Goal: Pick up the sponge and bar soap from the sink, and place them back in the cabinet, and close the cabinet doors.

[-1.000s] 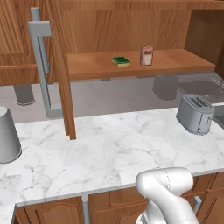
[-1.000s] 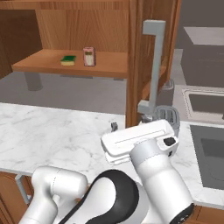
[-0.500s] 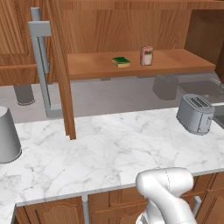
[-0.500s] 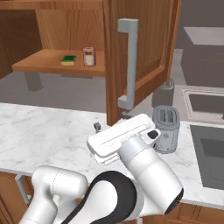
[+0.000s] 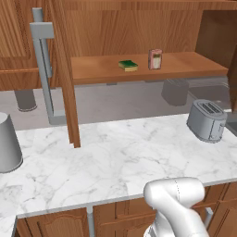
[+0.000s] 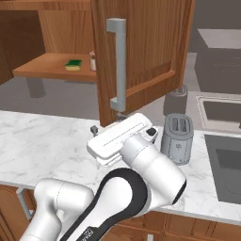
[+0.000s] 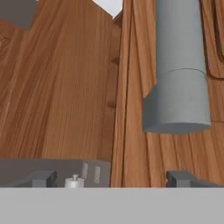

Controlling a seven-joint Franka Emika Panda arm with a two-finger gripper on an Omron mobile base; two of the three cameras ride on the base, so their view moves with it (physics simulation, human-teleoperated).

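The green and yellow sponge (image 5: pixel 128 65) (image 6: pixel 73 63) and the pink bar soap (image 5: pixel 155 59) lie on the cabinet's wooden shelf (image 5: pixel 185 67). In the right base view the bar soap (image 6: pixel 92 60) is half hidden behind the right cabinet door (image 6: pixel 150 47), which stands part-way swung in. My gripper (image 6: pixel 107 121) (image 7: pixel 111 179) is open at the lower end of that door's grey bar handle (image 6: pixel 117 66) (image 7: pixel 179 74), close against the wood. The left cabinet door (image 5: pixel 62 69) stands wide open, edge-on. The dark sink (image 6: pixel 226 162) lies at the far right.
A grey toaster (image 5: pixel 208 119) (image 6: pixel 176 139) stands on the marble counter (image 5: pixel 106 162) near the sink. A grey canister (image 5: pixel 7 143) sits at the counter's left end. Arched-panel fronts run below the counter edge.
The right cabinet door has swung further toward shut, and my hand has followed it leftward at the handle's lower end. Sponge, soap and left door have not moved.
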